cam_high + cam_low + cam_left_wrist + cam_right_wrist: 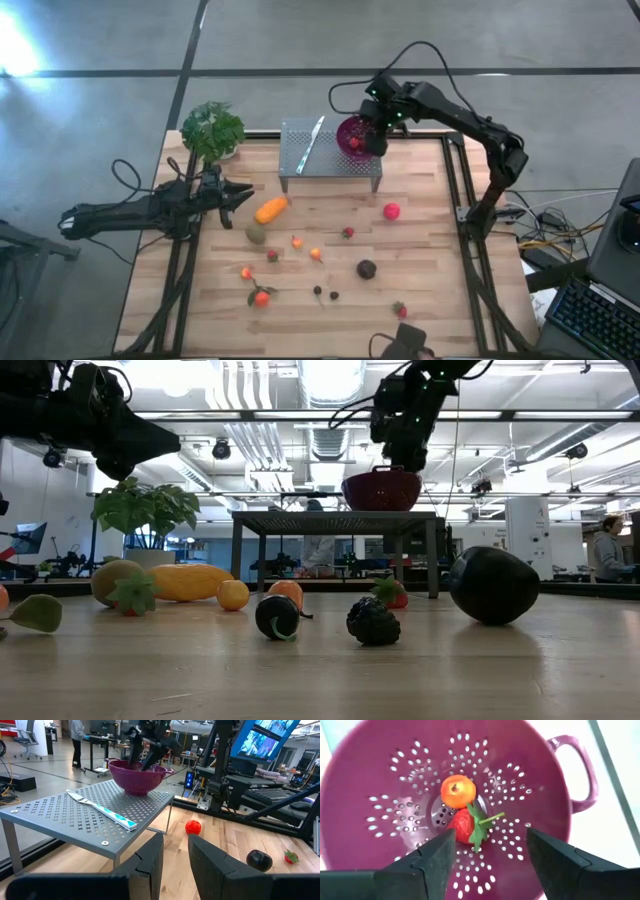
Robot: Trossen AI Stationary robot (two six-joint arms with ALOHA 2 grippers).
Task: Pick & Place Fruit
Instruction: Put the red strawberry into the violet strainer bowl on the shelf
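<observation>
My right gripper (490, 845) hangs open over the purple colander (352, 135) on the grey perforated stand (330, 152), fingers pointing down into the bowl. A small orange fruit (458, 791) and a strawberry (465, 826) lie on the colander's bottom, below the fingers and apart from them. My left gripper (243, 196) is open and holds nothing; it waits above the table's left part, beside the elongated orange fruit (270, 210). Lying on the table are the olive-green fruit (256, 234), the red ball (391, 211), the dark purple ball (367, 269) and several tiny pieces (316, 254).
A knife with a blue handle (310, 143) lies on the stand next to the colander. A leafy green plant (212, 130) stands at the table's far left corner. Dark frame rails run along the table's left and right sides. A person stands in the room beyond (606, 550).
</observation>
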